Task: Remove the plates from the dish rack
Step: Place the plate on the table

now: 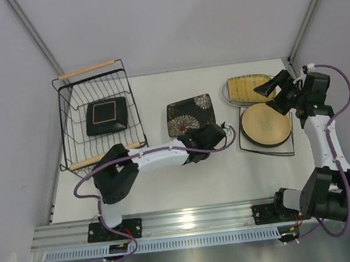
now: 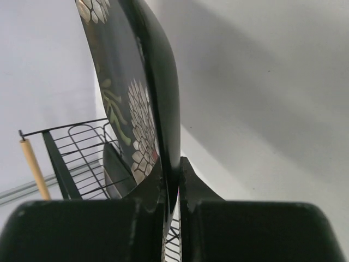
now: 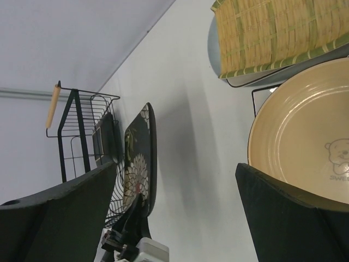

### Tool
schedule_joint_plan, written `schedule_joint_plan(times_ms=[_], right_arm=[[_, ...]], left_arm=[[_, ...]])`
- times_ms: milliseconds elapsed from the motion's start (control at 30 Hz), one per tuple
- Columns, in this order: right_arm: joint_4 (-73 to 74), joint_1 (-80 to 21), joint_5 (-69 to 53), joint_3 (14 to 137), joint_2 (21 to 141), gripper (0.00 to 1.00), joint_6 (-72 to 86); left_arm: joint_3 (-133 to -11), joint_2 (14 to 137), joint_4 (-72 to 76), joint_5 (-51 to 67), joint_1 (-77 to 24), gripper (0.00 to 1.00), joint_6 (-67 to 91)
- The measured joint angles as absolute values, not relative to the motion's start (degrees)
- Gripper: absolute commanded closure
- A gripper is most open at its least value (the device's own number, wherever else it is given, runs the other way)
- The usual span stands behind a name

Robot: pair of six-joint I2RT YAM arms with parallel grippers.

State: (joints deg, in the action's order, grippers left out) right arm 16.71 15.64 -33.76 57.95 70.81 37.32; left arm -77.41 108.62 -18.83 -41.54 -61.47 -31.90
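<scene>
Top external view: six plates in all. The dish rack sits at 10 o'clock on the table, with one black square plate lying inside it. The left gripper is clenched on the 5 o'clock corner of a black floral plate, which is outside the rack near the centre. At 2 o'clock a mustard ribbed plate rests on a grey round plate. At 6 o'clock from these, a tan round plate sits on a dark-rimmed square plate. The right gripper hangs over the mustard ribbed plate, fingers released, grasping nothing.

Left wrist view: one black floral plate, edge-on, is pinched between the two fingers. The dish rack and one wooden handle lie at 9 o'clock.

Right wrist view: the spread fingers frame four plates. The mustard ribbed plate and grey round plate are at 1 o'clock, the tan round plate at 3 and the black floral plate edge-on at 8, partly hiding the dish rack.
</scene>
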Motion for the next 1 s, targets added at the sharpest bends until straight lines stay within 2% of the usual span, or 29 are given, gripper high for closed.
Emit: schedule_joint_plan(times_ms=[433,867,1000], right_arm=[[15.03,15.94,-34.17,56.34,70.81,0.0,37.98],[14.24,15.97,-34.57,54.76,70.81,0.0,38.59],[14.13,15.99,-34.57,53.98,70.78,0.0,38.83]], left_arm=[[-71.55,111.24,-0.62,-47.59,-62.26,1.0,-39.13],[-69.41,115.68,1.72,-44.73,-62.35,1.0,-38.54],[-69.38,116.42,2.28,-44.62,-62.37,0.9,-37.43]])
